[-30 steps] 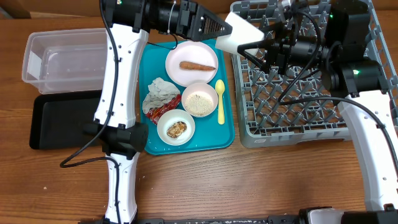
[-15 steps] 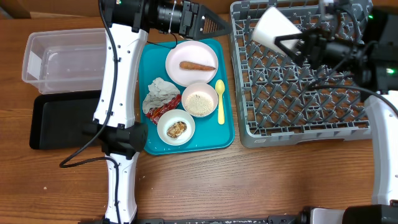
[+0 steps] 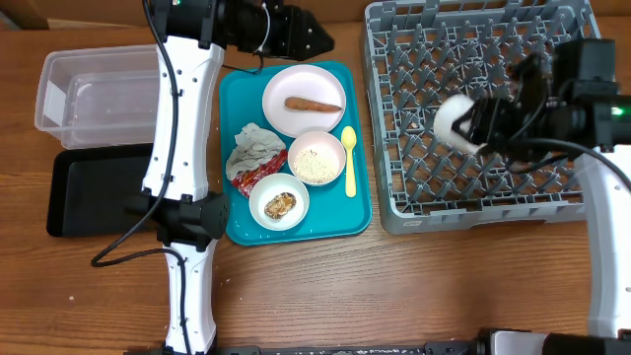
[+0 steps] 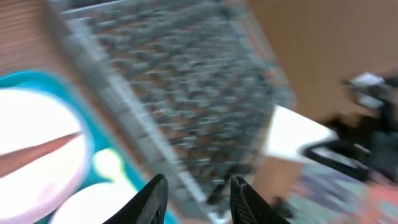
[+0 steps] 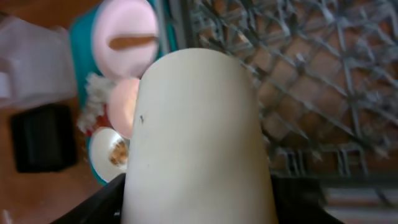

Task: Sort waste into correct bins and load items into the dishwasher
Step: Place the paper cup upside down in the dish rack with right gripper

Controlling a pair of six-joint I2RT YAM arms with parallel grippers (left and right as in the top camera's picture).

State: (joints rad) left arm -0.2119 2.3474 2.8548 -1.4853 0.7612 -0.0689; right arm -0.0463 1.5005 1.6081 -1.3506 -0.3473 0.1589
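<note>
Loading step: right gripper (image 3: 475,126) is clamped on the cup (image 3: 452,120) over mid-rack (image 3: 394,212). Touching it or not is hard to say. Next it probably needs to lower and release. Left gripper (image 4: 196,200) is partly open and empty, far of the tray (image 3: 237,227).

A flat teal tray (image 3: 335,225) lies on the brown wooden surface (image 3: 394,286); the wood grain runs left to right; something tan (image 3: 22,12), cut off by the frame, sits at the far left corner.
</note>
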